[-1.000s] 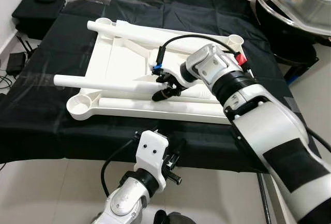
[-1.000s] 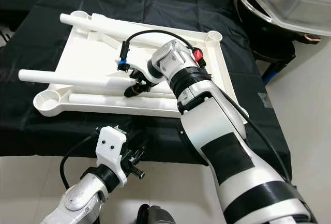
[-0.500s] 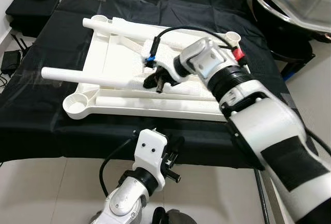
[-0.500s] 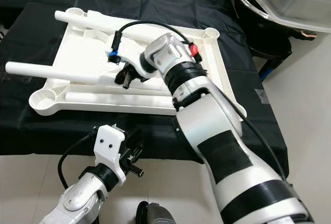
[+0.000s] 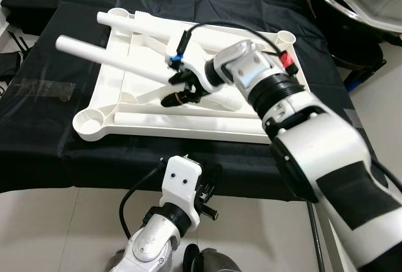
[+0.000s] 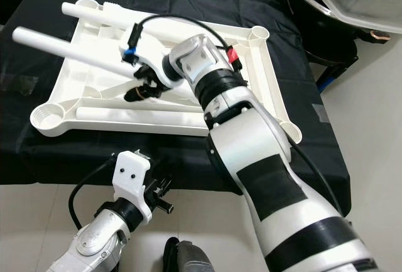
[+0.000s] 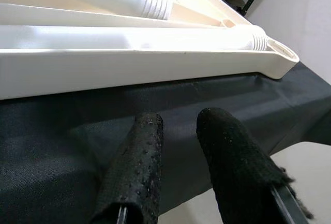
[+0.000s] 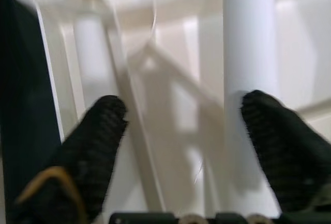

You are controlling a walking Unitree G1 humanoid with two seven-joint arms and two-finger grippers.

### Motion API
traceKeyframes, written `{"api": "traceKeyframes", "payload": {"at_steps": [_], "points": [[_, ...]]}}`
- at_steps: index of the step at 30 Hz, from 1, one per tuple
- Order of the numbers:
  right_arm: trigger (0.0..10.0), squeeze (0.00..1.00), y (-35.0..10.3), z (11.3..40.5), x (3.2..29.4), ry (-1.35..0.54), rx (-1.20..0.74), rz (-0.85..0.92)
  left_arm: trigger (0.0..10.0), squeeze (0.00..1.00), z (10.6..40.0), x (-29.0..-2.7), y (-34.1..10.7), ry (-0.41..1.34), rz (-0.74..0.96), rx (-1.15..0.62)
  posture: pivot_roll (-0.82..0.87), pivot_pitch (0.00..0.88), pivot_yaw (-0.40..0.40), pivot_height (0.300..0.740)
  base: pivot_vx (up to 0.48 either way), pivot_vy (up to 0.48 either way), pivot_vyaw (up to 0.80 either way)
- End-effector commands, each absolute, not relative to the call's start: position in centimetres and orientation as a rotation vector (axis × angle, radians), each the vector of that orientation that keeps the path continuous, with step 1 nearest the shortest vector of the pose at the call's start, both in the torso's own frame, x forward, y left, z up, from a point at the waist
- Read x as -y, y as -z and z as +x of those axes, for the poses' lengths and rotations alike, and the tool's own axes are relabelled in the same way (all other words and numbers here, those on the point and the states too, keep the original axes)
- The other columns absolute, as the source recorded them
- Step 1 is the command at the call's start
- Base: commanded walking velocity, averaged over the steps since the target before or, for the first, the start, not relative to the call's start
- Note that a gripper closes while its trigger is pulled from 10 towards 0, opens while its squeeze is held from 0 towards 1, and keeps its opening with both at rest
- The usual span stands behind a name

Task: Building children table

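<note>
The left tool (image 5: 210,191) hangs idle below the near edge of the surface (image 5: 56,140), its two black fingers (image 7: 135,167) a little apart on nothing, just in front of the black cloth. On that cloth lies the white table top (image 5: 125,80), upside down, with cup-shaped leg sockets at its corners; one leg (image 5: 182,119) lies along its near rim and another leg (image 5: 135,26) along the far rim. The right tool (image 5: 182,90) reaches over the middle of the table top with its fingers spread wide, one of them beside a third leg (image 5: 103,58), which slants from the middle out over the left edge, between the two left corners; it grips nothing that I can make out. I'd say the step in hand is picking up a leg to fit it. The next move calls for closing on that leg, lifting it and standing its threaded end in a corner socket. Compared with a second ago, that leg has swung from lying across toward the left edge to slanting a little farther back, still out over that edge, and the right tool has shifted left and farther in.
</note>
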State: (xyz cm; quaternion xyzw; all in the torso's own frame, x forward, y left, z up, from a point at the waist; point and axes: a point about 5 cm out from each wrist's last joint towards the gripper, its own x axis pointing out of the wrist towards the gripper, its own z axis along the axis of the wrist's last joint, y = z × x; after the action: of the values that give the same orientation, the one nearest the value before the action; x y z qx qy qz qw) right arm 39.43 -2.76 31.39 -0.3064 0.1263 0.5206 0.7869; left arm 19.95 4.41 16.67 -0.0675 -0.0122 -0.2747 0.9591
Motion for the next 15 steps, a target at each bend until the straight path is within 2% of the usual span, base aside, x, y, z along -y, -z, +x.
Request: {"api": "traceKeyframes", "payload": {"at_steps": [1,8,9,15], "points": [[10.0,1.0,-32.7,39.5,2.9,-1.094,-0.226,-0.61,10.0,0.0,18.8,-2.5,-18.3,0.621,-0.226,0.068,0.03,0.251,-0.227,0.74,0.0,0.0,0.0],[10.0,1.0,-33.5,39.7,2.9,-1.032,-0.19,-0.589,10.0,0.0,18.9,-2.5,-18.3,0.625,-0.224,0.068,0.03,0.25,-0.225,0.74,0.0,0.0,0.0],[10.0,0.0,-32.4,40.1,3.2,-0.974,-0.208,-0.647,10.0,0.0,18.9,-2.4,-18.3,0.625,-0.224,0.07,0.02,0.254,-0.218,0.74,0.0,0.0,0.0],[10.0,0.0,-30.7,40.1,3.3,-0.985,-0.265,-0.709,10.0,0.0,18.8,-2.5,-18.3,0.62,-0.223,0.064,0.02,0.261,-0.221,0.74,0.0,0.0,0.0]]}}
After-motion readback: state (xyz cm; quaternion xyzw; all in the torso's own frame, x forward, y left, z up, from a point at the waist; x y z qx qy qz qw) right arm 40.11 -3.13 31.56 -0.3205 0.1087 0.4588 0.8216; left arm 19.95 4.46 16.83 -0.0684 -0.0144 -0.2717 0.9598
